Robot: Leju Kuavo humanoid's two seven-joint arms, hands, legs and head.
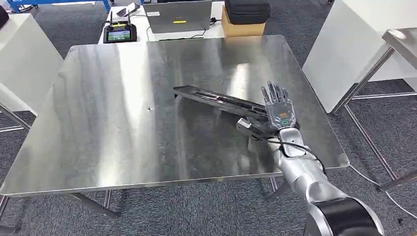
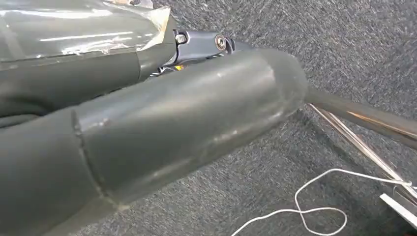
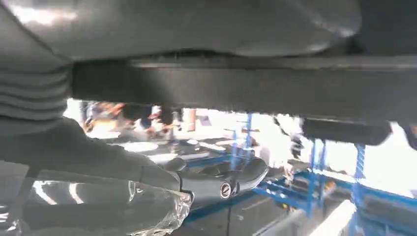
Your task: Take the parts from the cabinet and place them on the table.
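Note:
A long black part [image 1: 216,101] lies slanted across the middle-right of the steel table [image 1: 113,128], its far end on the surface. My right hand [image 1: 278,112] is open at its near end, fingers pointing away from it. In the right wrist view the part is a dark bar [image 3: 246,88] crossing close to the palm, and the thumb [image 3: 221,183] stands apart from it with a bright gap between. My left arm hangs beside the table; its thumb [image 2: 199,43] appears above grey carpet, and the fingers are hidden.
Beyond the table's far edge stand a handheld controller [image 1: 119,33], a laptop [image 1: 179,15] and a cardboard box [image 1: 242,27] with a black case on it. A white cabinet [image 1: 354,44] stands to the right. A white cord [image 2: 314,211] lies on the carpet near the table's legs.

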